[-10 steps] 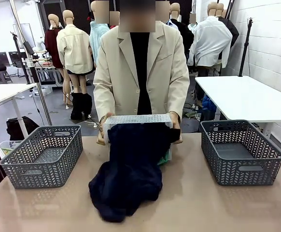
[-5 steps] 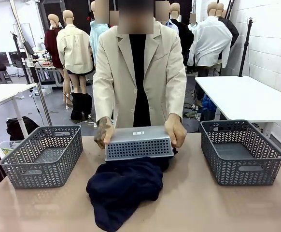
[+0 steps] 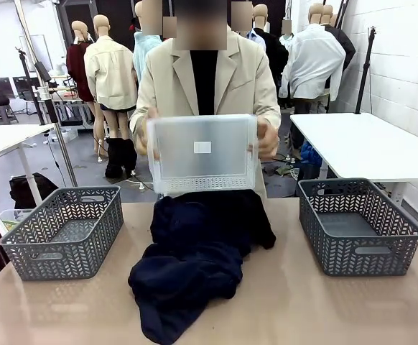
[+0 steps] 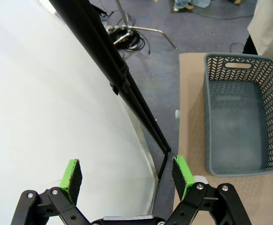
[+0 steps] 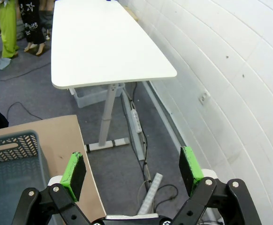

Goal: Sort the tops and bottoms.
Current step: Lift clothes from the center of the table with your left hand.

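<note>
A heap of dark navy clothes (image 3: 194, 266) lies in the middle of the table. Which pieces in it are tops I cannot tell, and the bottoms are hidden. The person at the far side holds a pale translucent basket (image 3: 203, 154) in both hands above the heap, its underside turned toward me. My left gripper (image 4: 127, 174) hangs open off the table's left edge, beside a grey basket (image 4: 207, 117). Off the right edge, my right gripper (image 5: 132, 169) is open over the floor. Nothing sits between either pair of fingers.
An empty grey basket (image 3: 65, 230) stands at the table's left, another grey basket (image 3: 356, 226) at the right, also seen as a corner (image 5: 10, 173). A white side table (image 5: 103, 42) stands beyond the right edge. Black stand legs (image 4: 122, 84) rise next to the left edge.
The person has lifted the pale basket off the dark clothes to chest height, its underside now facing me. The heap has settled on the table. Both grippers stay open.
</note>
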`<state>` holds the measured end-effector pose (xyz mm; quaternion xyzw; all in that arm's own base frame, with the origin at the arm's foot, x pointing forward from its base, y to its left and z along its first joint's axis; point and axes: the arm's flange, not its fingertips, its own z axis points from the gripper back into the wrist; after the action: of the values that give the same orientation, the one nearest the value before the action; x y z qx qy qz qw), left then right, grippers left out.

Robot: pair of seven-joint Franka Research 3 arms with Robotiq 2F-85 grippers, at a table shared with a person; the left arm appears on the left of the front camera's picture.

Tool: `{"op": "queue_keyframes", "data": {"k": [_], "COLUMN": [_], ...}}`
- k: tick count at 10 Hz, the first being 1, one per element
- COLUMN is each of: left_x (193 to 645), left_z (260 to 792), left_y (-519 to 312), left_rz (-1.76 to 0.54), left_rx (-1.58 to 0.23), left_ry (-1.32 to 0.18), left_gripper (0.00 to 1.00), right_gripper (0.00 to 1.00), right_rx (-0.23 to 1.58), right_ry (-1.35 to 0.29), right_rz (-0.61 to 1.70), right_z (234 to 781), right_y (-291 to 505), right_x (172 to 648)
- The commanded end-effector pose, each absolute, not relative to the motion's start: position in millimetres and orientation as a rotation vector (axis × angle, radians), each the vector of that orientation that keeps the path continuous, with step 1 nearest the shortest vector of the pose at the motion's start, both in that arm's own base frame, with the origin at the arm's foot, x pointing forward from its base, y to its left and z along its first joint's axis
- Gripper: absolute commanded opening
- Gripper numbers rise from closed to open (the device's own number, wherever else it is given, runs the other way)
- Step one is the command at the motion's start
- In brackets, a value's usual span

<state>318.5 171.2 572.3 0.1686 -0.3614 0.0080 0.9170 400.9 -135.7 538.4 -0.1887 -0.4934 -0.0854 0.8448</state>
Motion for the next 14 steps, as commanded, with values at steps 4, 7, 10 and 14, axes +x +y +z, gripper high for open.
{"op": "queue_keyframes", "data": {"k": [4,7,10,14], "left_x": [318.0,318.0,318.0,318.0], "left_z": [572.8,572.8,572.8,572.8], "left_y": [171.8,171.8,171.8,171.8], "left_rz": [0.016,0.016,0.016,0.016], "left_rx": [0.357,0.357,0.357,0.357], "left_ry": [-0.749,-0.749,-0.749,-0.749], "left_gripper": [1.0,1.0,1.0,1.0], "right_gripper": [1.0,1.0,1.0,1.0], "right_rx": [-0.404,-0.404,-0.404,-0.404], "right_ry": [-1.046,-1.046,-1.046,-1.046], "right_rz": [-0.18,-0.18,-0.18,-0.18], "right_z": [539.3,539.3,539.3,539.3], "right_y": [-136.5,-136.5,-136.5,-136.5], "right_x": [400.5,400.5,400.5,400.5]}}
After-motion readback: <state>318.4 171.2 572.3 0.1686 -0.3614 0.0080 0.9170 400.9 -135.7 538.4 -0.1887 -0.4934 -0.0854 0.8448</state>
